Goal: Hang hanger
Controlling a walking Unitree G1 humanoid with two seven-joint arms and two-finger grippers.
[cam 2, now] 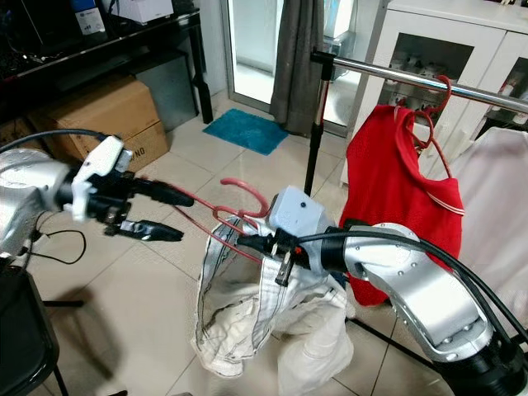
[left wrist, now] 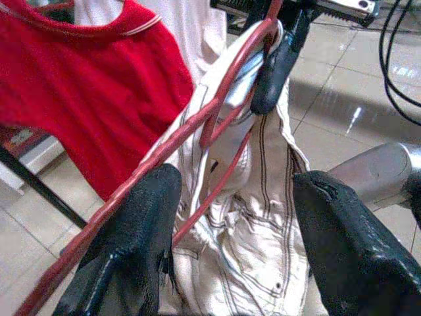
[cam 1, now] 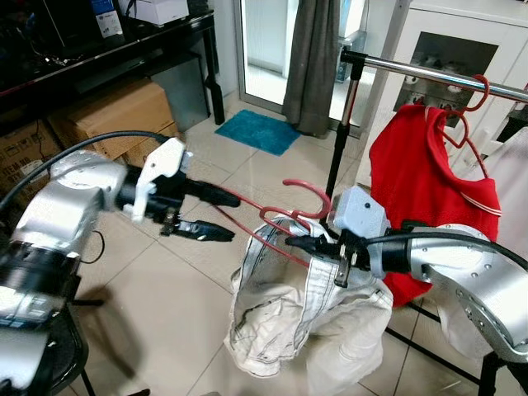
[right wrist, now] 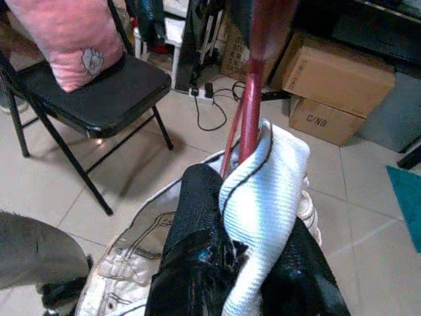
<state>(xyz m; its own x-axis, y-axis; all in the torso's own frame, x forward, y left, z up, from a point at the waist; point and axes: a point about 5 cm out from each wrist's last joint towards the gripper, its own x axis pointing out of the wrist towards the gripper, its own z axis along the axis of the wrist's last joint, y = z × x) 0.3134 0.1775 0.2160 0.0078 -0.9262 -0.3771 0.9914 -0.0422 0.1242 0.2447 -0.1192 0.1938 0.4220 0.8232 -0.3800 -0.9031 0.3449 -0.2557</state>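
Note:
A red wire hanger (cam 1: 309, 194) carries a white garment (cam 1: 305, 322) that droops toward the floor. My right gripper (cam 1: 293, 242) is shut on the hanger's neck and the garment's collar; the right wrist view shows the red wire (right wrist: 253, 99) and white cloth (right wrist: 270, 191) pinched between its fingers. My left gripper (cam 1: 233, 218) is open at the hanger's left shoulder. That red arm (left wrist: 217, 99) runs across one finger (left wrist: 131, 230). The metal clothes rail (cam 1: 429, 74) stands up and to the right, with a red shirt (cam 1: 421, 181) hanging on it.
The rail's black upright (cam 1: 342, 140) stands just behind the hanger. A white garment (cam 1: 516, 165) hangs at the far right. Cardboard boxes (cam 1: 115, 111) sit under a black desk (cam 1: 124, 49) on the left. Beyond lie a blue mat (cam 1: 260, 130) and grey curtain (cam 1: 318, 58). A black chair (right wrist: 99, 85) stands nearby.

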